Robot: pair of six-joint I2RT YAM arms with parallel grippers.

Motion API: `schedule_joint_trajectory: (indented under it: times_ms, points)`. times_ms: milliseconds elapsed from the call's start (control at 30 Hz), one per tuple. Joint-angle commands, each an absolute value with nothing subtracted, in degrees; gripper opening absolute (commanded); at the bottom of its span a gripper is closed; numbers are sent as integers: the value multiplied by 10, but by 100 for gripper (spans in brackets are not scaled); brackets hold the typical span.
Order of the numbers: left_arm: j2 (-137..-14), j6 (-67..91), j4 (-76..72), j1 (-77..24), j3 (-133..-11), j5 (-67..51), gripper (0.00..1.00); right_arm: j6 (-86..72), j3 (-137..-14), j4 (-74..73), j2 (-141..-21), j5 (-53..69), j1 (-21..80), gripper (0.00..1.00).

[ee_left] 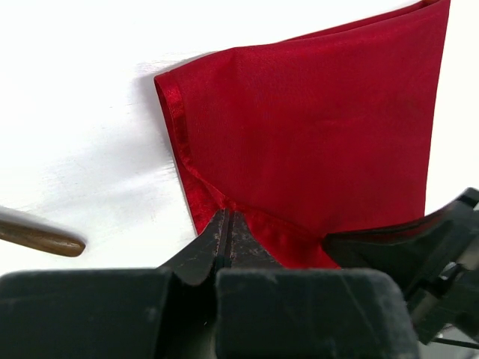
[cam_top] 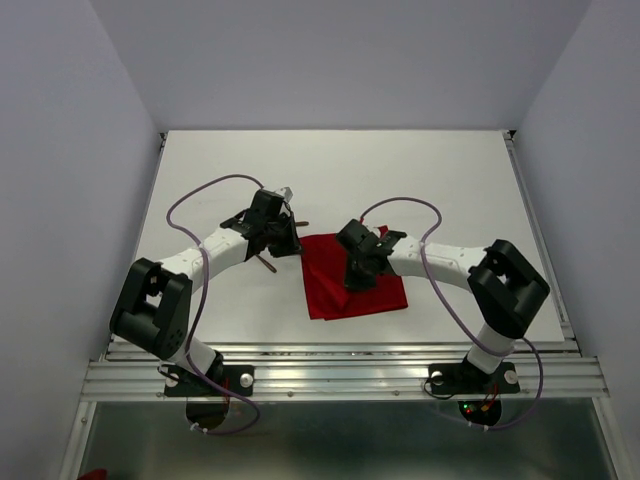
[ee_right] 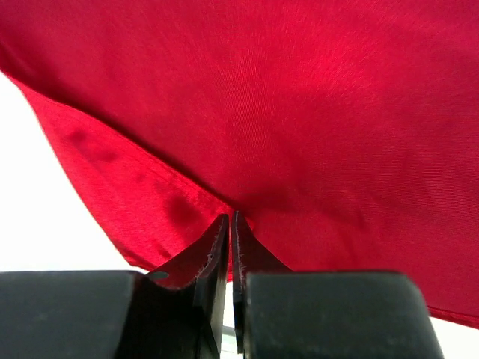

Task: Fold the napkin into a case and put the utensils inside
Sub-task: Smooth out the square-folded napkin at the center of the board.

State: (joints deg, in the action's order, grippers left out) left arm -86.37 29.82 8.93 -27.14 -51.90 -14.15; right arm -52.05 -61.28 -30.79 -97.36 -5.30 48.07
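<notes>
The red napkin (cam_top: 360, 290) lies folded on the white table between the two arms. My left gripper (cam_top: 295, 243) sits at the napkin's upper left corner, and in the left wrist view it (ee_left: 227, 215) is shut, empty, above the cloth's hemmed edge (ee_left: 196, 187). My right gripper (cam_top: 356, 270) is over the middle of the cloth, and in its own view it (ee_right: 230, 217) is shut on a pinched ridge of the napkin (ee_right: 299, 112). Dark brown wooden utensils (cam_top: 268, 265) lie by the left gripper, mostly hidden by it. One handle end (ee_left: 41, 235) shows in the left wrist view.
The right gripper's black body (ee_left: 419, 250) is close beside the left fingers. Bare white tabletop (cam_top: 330, 170) stretches behind the arms. Side rails (cam_top: 538, 230) line the table and a metal frame (cam_top: 340, 375) runs along the near edge.
</notes>
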Motion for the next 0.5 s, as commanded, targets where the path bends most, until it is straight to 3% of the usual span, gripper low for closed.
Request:
schedule_joint_trajectory:
  times_ms: [0, 467]
  points:
    - [-851, 289, 83, -271, -523, -142, 0, -522, -631, -304, -997, -46, 503, 11]
    - [-843, 293, 85, -270, -521, -120, 0, -469, -778, -320, -1076, -39, 598, 9]
